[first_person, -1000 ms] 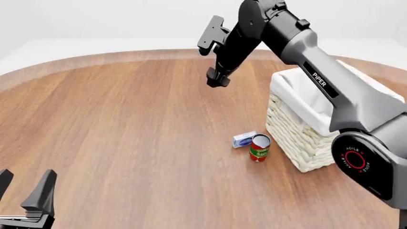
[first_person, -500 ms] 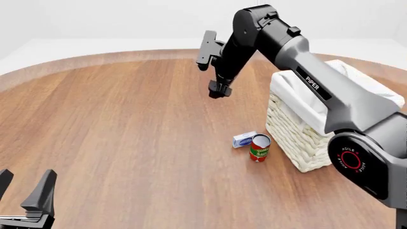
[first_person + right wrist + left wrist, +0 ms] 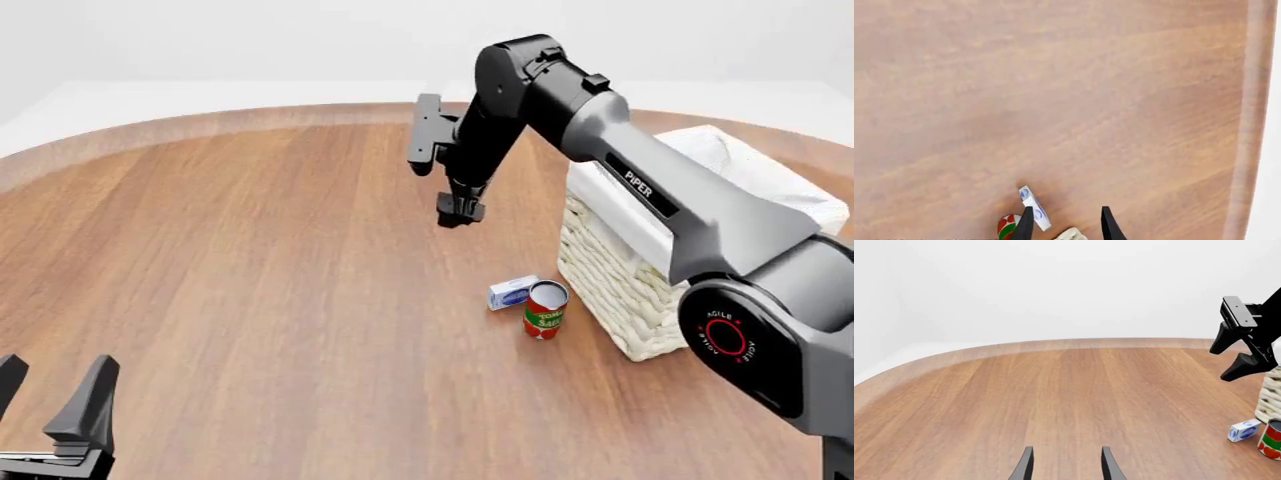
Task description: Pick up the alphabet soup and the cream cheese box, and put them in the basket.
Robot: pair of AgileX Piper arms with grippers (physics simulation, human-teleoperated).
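The table [image 3: 240,280] is seen unchanged across the last second, and the basket [image 3: 627,290] has stayed at its right side, with the right arm crossing over it. The right arm [image 3: 667,200] has swung inward and downward over that second: its gripper [image 3: 459,213], earlier higher and further back, has been lowered toward the wood and now hangs well above and beyond the two small items, fingers pointing down. Its jaws are seen in the right wrist view to be parted, with nothing between them. The left gripper [image 3: 54,410] has not moved; it rests at the near left edge, its jaws spread apart and empty. A red can [image 3: 545,309] with a green band stands just beside the basket's near wall, and the box [image 3: 513,292] lies touching or almost touching it on the far left side; neither has shifted. Whether the soup already lies inside the basket cannot be told, since the interior is hidden behind the liner and the arm. The descent is judged to be an approach toward the box, which is still to be gripped and carried to the basket.
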